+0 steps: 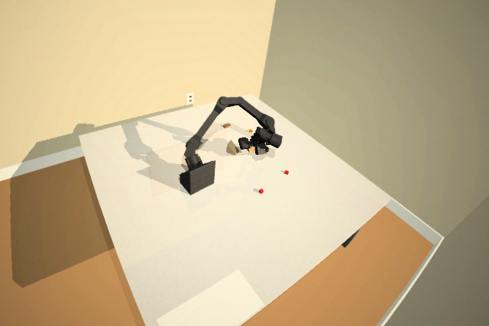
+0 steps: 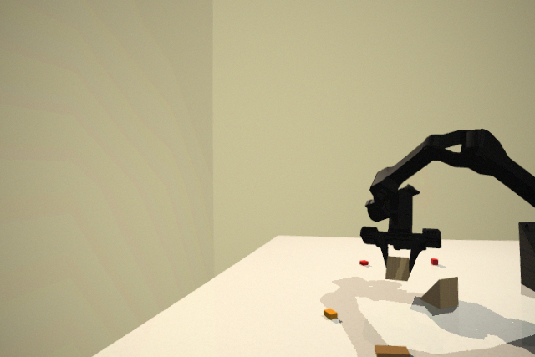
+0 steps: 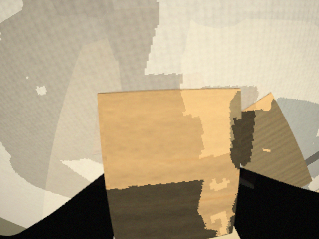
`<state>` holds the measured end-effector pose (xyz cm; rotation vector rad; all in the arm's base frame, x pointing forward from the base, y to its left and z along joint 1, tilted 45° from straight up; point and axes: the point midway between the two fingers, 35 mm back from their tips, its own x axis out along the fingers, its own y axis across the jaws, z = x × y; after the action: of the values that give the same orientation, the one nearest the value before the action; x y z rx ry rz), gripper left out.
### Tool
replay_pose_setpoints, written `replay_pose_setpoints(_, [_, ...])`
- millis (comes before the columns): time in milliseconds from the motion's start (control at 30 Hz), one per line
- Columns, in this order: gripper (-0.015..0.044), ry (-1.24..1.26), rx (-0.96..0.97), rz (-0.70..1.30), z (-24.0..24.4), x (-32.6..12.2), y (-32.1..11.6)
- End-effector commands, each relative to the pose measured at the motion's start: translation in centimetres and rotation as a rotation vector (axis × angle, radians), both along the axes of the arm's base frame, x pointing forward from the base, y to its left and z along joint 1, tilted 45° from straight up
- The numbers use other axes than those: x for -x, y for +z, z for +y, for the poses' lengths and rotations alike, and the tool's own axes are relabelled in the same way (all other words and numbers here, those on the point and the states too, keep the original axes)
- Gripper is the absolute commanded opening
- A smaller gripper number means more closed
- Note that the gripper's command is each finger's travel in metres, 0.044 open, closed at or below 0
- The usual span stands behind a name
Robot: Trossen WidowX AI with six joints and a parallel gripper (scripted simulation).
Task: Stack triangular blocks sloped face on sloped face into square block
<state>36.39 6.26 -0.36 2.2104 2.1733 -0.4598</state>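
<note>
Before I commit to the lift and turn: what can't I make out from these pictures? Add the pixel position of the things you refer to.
- Held block's (image 2: 396, 268) (image 3: 164, 144) lower end: cut off by the wrist view's bottom edge.
- Fingertips' contact on it: wrist view, tips cut off by the bottom edge.
- Second triangular block's (image 1: 231, 147) (image 2: 448, 293) (image 3: 279, 144) near side: wrist view, hidden behind a finger.
- Brown piece (image 1: 226, 125) (image 2: 391, 350): cut off by the exterior view's bottom edge; tiny from the top.

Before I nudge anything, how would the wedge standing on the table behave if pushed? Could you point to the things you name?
The wooden wedge (image 1: 231, 147) (image 2: 447, 293) (image 3: 277, 144) looks rigid, so it should keep its shape. Its flat faces suggest sliding rather than rolling; a high push might tip it.
</note>
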Motion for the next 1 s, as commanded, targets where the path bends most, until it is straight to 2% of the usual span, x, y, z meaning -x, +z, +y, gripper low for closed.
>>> replay_pose_setpoints(0, [0.0000, -0.015, 0.014, 0.003, -1.3, -0.4, 1.4])
replay_pose_setpoints(267, [0.0000, -0.048, 0.034, 0.042, -3.9, -0.4, 4.2])
replay_pose_setpoints(433, [0.0000, -0.052, 0.032, 0.040, -4.0, -0.3, 4.1])
replay_pose_setpoints(967, [0.0000, 0.122, 0.074, -0.462, -3.8, -0.3, 4.3])
